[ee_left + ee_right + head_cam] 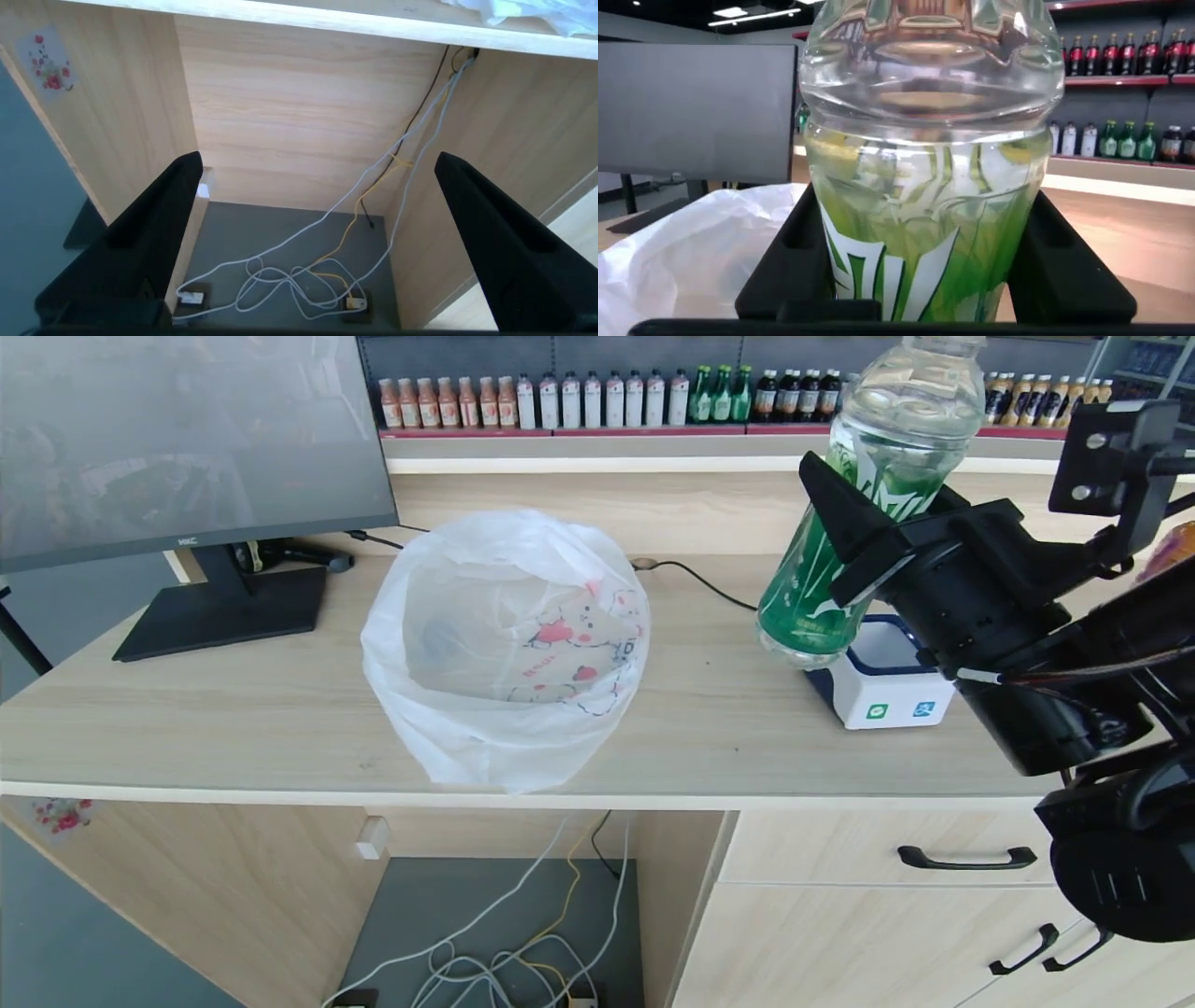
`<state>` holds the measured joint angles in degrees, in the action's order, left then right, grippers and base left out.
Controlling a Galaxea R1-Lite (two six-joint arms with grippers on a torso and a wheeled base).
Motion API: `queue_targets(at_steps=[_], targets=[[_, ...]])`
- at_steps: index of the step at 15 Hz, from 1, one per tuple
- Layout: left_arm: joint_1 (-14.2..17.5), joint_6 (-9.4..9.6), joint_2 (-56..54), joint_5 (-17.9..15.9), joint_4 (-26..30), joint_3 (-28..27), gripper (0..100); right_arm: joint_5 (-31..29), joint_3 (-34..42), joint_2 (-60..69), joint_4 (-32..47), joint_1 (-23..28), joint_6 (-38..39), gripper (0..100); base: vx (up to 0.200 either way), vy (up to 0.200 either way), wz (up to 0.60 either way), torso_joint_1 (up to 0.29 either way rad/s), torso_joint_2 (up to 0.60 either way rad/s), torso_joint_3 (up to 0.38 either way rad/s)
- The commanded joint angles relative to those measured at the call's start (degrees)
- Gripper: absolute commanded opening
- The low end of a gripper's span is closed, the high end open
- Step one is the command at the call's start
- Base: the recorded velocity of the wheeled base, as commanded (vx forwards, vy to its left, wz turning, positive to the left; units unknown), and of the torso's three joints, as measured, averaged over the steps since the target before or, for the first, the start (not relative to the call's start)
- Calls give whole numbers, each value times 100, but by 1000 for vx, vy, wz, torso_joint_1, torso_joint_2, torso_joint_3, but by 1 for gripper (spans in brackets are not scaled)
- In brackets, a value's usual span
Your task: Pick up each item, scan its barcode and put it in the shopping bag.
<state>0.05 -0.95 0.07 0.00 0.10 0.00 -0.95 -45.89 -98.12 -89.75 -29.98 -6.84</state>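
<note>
Cables (523,957) lie in a tangle on the floor under the counter (187,728). The left end effector (322,247) hangs low in front of that gap and faces the cables. Its two black fingers (140,247) stand wide apart with nothing between them. To the right of the gap are drawers (840,924) with black handles.

On the counter, near its front edge, sits the bag (401,653). It is white and thin, with red and pink pictures on it, and its mouth is open at the top. To the right of the bag sits the scanner (887,700), a small white and blue box.

The right end effector (896,513) is up in the air over the right side of the counter. It holds the bottle (887,429) tight, with one black finger on each side of its middle. The bottle is clear with a green label. It is tilted, with its top leaning to the right. Its bottom end is just over the left edge of the scanner, and I cannot tell if they touch.

Farther back on the left stands a dark monitor (187,429) on a black stand. Behind the counter, a shelf (653,431) holds a long row of drinks (597,399).
</note>
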Motion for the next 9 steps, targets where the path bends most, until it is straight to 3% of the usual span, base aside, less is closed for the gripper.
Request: queue_targets(at_steps=[1, 9], targets=[[4, -2, 1, 0, -1, 0, 100, -19, 71, 56, -25, 18, -2, 0, 0, 200, 0, 2, -2, 7], [4, 25, 1, 0, -1, 0, 100, -19, 299, -14, -25, 18, 60, 0, 0, 200, 0, 1, 1, 3]])
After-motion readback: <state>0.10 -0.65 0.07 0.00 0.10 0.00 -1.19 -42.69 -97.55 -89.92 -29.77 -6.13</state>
